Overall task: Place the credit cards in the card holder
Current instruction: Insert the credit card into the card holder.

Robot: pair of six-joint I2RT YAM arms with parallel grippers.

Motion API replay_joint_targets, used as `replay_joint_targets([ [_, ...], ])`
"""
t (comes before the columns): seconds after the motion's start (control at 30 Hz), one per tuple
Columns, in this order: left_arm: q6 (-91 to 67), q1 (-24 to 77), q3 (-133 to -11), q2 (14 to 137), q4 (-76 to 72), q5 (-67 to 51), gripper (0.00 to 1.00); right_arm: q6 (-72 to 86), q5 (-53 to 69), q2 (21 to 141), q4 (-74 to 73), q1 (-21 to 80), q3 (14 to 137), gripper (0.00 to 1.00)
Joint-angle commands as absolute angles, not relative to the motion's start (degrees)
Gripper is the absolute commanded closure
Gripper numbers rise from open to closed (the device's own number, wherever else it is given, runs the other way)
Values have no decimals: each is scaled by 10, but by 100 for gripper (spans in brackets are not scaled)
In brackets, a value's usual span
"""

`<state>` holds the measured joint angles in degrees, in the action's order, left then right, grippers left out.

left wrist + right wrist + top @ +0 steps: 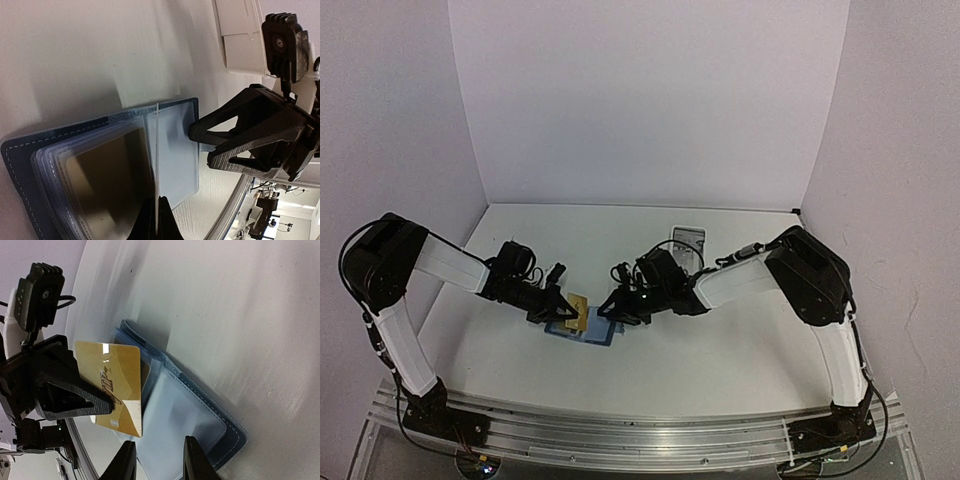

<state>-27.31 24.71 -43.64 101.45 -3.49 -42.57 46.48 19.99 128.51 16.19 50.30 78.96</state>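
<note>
Left end effector [560,305] clamped on gold card [111,387], edge-down; open card holder [592,334] just at its 5 o'clock. Right end effector [159,446], jaws apart, at holder's 2 o'clock.

Card holder [594,334] is laid open and flat on the surface [740,350], roughly centre, between the two grippers: left gripper [563,306] is over its left half, right gripper [614,306] at its right half, tips facing each other across it. One credit card [576,312] is held on edge in the left gripper, upright above the holder's sleeves near the fold; contact with the sleeves cannot be told. A tray [688,238] is parked behind and to the right, near the surface's rear edge, well apart from the holder.
</note>
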Motion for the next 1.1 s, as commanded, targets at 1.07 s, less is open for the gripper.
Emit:
replay_joint_targets([
  [1.07, -271, 263, -432, 1077, -84, -532, 100, 448, 215, 1321, 160, 506, 797, 66],
])
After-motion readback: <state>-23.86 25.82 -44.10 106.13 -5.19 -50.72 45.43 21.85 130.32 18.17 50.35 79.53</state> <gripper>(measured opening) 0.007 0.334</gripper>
